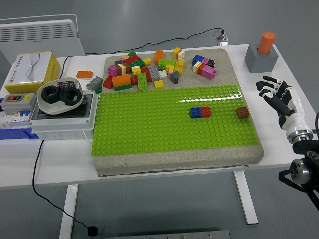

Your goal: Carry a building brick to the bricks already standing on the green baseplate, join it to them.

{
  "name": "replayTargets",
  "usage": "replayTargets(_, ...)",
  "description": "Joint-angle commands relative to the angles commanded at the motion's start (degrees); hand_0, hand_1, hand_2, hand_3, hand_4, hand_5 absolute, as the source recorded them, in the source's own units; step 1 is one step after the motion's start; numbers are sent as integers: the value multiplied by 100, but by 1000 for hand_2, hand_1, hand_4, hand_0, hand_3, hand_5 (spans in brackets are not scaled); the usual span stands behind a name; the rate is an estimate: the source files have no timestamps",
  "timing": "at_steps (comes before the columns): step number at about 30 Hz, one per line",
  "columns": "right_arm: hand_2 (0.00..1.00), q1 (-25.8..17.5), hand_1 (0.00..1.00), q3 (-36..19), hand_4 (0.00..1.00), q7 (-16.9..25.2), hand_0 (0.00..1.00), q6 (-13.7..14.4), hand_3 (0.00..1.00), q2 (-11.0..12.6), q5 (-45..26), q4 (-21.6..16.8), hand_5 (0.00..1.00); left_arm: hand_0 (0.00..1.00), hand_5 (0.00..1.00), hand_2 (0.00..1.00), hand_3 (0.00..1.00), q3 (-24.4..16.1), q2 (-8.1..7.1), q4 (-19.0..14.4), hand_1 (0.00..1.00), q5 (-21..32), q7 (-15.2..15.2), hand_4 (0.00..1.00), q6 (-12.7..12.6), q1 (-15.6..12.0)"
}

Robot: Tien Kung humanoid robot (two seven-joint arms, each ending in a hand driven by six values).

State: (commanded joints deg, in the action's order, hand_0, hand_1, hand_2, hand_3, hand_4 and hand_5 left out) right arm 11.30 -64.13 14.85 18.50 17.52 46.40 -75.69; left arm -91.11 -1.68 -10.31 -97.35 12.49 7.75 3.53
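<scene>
A green baseplate (149,124) lies on a grey foam pad. On it stand a blue brick joined to a red brick (200,112) right of centre, and a brown brick (242,112) near its right edge. Behind the plate lies a heap of several loose coloured bricks (149,67). My right hand (273,89) hovers over the bare table right of the pad, fingers spread and empty, well apart from the brown brick. The left arm does not show.
A grey block with an orange cylinder (261,52) stands at the back right. At the left are a grey electrical box (60,119), a white bowl of black parts (60,97), a yellow carton (30,69) and a switch box (17,102). An orange brick (84,74) lies alone.
</scene>
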Motion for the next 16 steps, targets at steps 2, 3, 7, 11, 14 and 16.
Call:
replayTargets(2, 642, 46, 658, 108, 825, -63, 684, 42, 670, -22, -74, -81, 274, 776, 774, 815, 831, 3, 30, 0, 781, 12, -5, 900, -5, -13)
replayTargets(3, 642, 78, 658, 144, 825, -92, 684, 58, 670, -27, -71, -119, 274, 776, 774, 815, 831, 1, 41, 0, 781, 20, -8, 900, -11, -17)
replayTargets(7, 649, 193, 646, 248, 825, -188, 678, 82, 666, -53, -37, -213, 268, 776, 773, 806, 831, -52, 77, 0, 782, -6, -4, 901, -60, -20)
replayTargets(11, 649, 176, 646, 241, 825, -215, 678, 71, 666, -25, -42, -228, 268, 776, 773, 806, 831, -51, 86, 0, 782, -16, -6, 901, -92, -9)
replayTargets(14, 648, 143, 640, 185, 821, -223, 672, 72, 657, 7, -44, -212, 264, 777, 765, 805, 829, -46, 77, 0, 781, 15, -14, 897, -112, -6)
replayTargets(16, 648, 132, 640, 161, 821, -227, 672, 73, 657, 18, -37, -196, 264, 777, 765, 805, 829, -55, 73, 0, 781, 15, -17, 897, -120, -8)
